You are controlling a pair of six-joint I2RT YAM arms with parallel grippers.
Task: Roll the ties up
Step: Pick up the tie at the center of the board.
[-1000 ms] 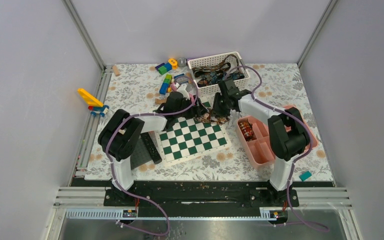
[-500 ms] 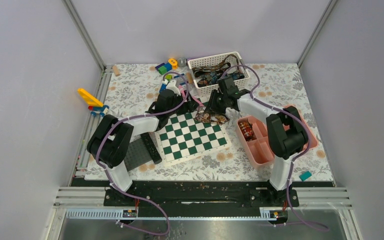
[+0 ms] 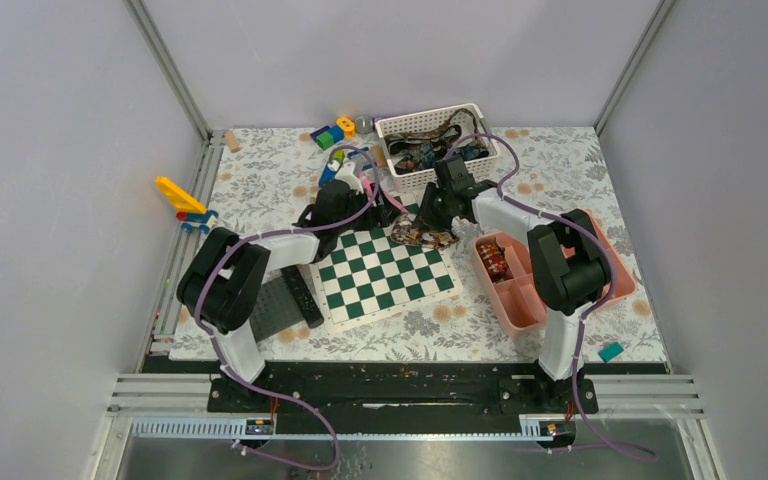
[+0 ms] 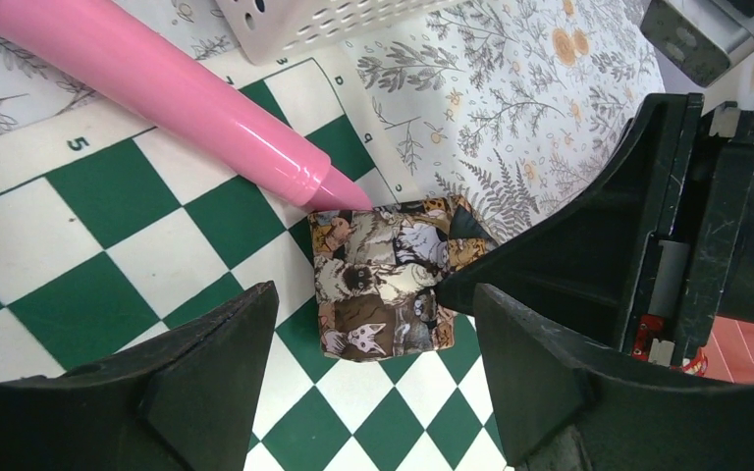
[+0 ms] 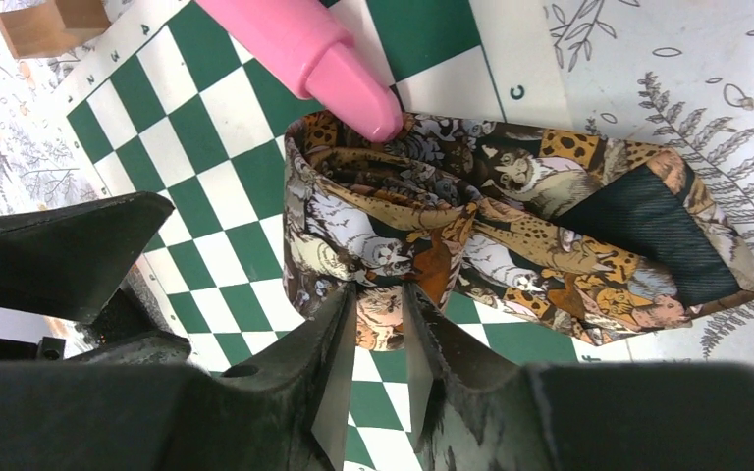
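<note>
A cat-patterned tie [image 5: 511,211], loosely coiled with its dark lining showing, lies on the far right corner of the green chessboard [image 3: 385,275]. My right gripper [image 5: 381,314] is shut on a fold of the tie's [image 3: 420,236] near edge. In the left wrist view the tie [image 4: 383,280] shows as a small coil, with the right gripper's tip against its right side. My left gripper [image 4: 373,373] hangs open just short of it, holding nothing. More ties [image 3: 430,150] lie tangled in the white basket [image 3: 460,113].
A pink marker [image 4: 177,88] lies across the board, its tip touching the tie. The pink tray [image 3: 545,310] at the right holds a small coil [image 3: 493,262]. Toy blocks [image 3: 332,135], a black remote [image 3: 300,295], a wooden block [image 5: 54,25] and a teal piece [image 3: 611,351] lie around.
My left arm has drawn up and back a little from the tie. My right gripper's jaws have narrowed onto the tie's fold.
</note>
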